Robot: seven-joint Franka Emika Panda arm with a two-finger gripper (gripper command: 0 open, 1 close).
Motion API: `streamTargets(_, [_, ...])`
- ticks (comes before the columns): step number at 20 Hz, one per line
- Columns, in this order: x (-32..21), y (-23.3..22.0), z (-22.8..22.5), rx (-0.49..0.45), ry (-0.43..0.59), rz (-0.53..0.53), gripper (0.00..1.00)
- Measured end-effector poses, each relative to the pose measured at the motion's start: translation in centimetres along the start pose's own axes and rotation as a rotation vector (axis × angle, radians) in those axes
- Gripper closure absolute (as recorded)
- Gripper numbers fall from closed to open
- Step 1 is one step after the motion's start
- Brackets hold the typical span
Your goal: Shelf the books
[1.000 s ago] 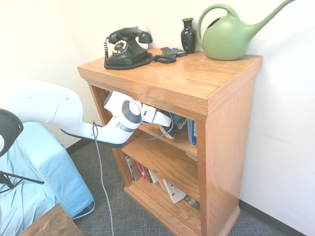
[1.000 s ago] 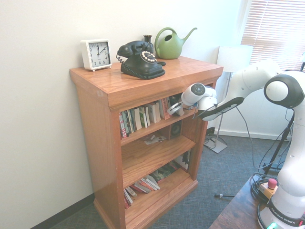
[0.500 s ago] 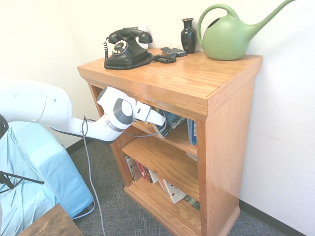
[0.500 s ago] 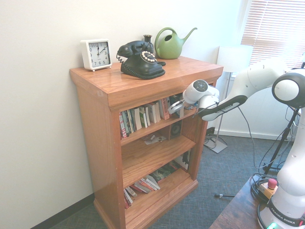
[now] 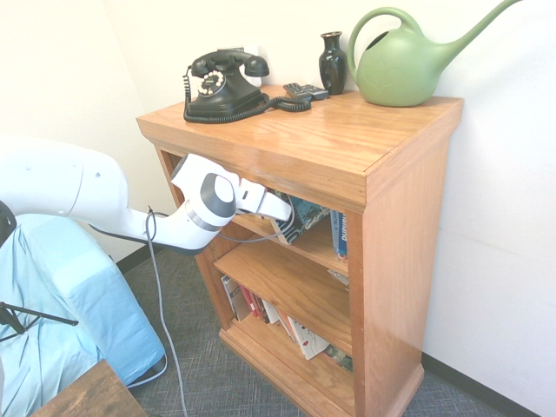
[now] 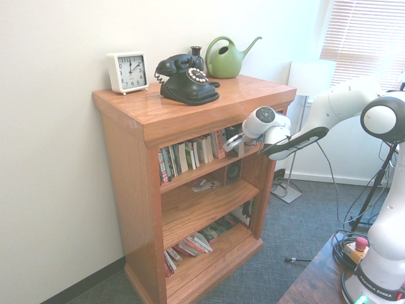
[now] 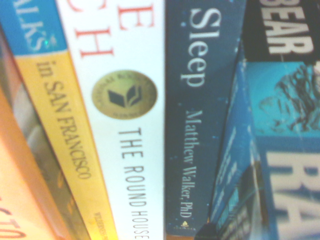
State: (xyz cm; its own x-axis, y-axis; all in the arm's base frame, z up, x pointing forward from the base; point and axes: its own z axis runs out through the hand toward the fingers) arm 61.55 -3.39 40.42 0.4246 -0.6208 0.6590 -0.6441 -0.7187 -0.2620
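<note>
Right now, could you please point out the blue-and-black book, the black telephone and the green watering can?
blue-and-black book (image 5: 300,219), first exterior view, cover
black telephone (image 5: 221,87), first exterior view, body
green watering can (image 5: 401,68), first exterior view, belly

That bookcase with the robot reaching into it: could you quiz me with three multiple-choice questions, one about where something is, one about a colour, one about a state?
1. Where is the black telephone?
A. on the bookcase top
B. on the floor
C. on the lowest shelf

2. What colour is the watering can?
A. red
B. green
C. white

3. The blue-and-black book at the gripper is
A. lying on the carpet
B. on the bookcase top
C. tilted at the top shelf

Answers: 1 A, it sits beside the vase. 2 B, plainly green. 3 C, it leans under the top board.
</note>
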Motion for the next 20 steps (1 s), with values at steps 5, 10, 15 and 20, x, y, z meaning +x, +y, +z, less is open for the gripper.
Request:
streamTargets(5, [-0.1, -0.1, 0.0, 0.002, 0.005, -0.008, 0.00])
streamTargets(10, [-0.5, 0.2, -0.4, 0.000, 0.017, -0.024, 0.00])
streamTargets(15, [-5.2, 1.7, -4.1, -0.002, -0.018, 0.001, 0.00])
streamTargets(20, [-10.5, 2.6, -10.5, -0.016, -0.014, 0.000, 0.00])
